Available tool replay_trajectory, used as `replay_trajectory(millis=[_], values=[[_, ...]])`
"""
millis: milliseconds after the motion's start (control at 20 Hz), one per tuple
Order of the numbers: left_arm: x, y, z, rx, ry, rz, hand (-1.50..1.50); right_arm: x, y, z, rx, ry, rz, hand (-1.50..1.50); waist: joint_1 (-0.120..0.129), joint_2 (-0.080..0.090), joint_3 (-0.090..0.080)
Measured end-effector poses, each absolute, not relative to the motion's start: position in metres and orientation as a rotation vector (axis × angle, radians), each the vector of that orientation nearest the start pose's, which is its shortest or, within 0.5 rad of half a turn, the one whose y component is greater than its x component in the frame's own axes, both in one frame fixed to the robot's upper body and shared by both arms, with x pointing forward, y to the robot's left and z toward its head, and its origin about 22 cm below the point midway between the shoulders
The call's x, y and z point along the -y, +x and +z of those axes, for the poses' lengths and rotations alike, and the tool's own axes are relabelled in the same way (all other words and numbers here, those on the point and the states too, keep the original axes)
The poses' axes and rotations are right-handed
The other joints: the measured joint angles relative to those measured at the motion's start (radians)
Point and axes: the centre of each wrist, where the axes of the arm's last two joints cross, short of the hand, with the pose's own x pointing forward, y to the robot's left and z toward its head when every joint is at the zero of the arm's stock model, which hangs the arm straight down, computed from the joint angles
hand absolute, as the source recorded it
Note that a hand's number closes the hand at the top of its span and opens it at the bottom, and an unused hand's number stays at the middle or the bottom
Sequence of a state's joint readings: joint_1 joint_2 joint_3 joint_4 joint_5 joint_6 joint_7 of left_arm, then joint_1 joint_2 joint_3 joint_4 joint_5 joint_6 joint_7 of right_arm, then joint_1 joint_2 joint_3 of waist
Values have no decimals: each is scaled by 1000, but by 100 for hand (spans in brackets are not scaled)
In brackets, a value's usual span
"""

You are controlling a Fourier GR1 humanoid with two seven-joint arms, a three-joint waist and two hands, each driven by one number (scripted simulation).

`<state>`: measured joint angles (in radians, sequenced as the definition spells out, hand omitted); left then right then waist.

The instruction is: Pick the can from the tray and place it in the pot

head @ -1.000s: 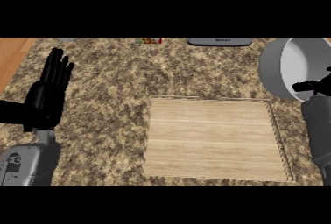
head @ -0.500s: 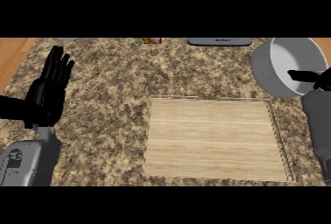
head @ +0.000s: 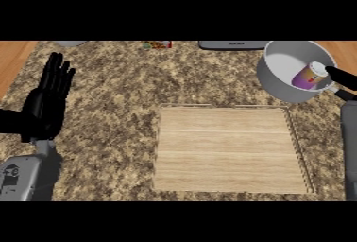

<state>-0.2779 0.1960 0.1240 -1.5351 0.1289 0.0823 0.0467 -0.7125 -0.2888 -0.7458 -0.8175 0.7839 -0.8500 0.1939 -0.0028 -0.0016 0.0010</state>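
We have the can (head: 309, 75) inside the pot (head: 277, 80) at the far right — the tray (head: 230, 151) lies bare. Our right hand (head: 342, 77) shows only partly, its fingers' state untellable; left hand (head: 49, 101) rests open. Only withdrawal seems left.

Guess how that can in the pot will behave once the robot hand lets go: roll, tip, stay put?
The can looks tilted inside the pot, so it will probably settle on its side. Being round, it may roll a little, but the pot's wall should stop it. The right robot hand shows only at the rim; its grip cannot be judged.
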Motion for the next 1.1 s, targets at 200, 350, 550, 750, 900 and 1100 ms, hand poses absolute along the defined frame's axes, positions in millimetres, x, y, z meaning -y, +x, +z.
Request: replay_trajectory(millis=[200, 350, 550, 750, 900, 1100], values=[[-273, 300, 80, 1756, 119, 52, 0, 392, 348, 57, 1268, -1420, -683, -150, -7, -2, -1], [-275, 296, 78, 1760, 126, 50, 0, 405, 321, 56, 1308, -1430, -727, -150, -9, -3, -1], [-276, 298, 77, 1759, 119, 52, 0, 420, 283, 57, 1332, -1444, -766, -150, -8, -2, -1], [-271, 298, 76, 1765, 116, 52, 0, 428, 239, 46, 1341, -1462, -793, -150, -8, -1, -1], [-271, 305, 82, 1760, 118, 53, 0, 431, 211, 42, 1351, -1463, -804, -150, -8, -1, -1], [-270, 300, 79, 1763, 114, 55, 0, 439, 174, 37, 1343, -1477, -806, -150, -6, 0, -1]])
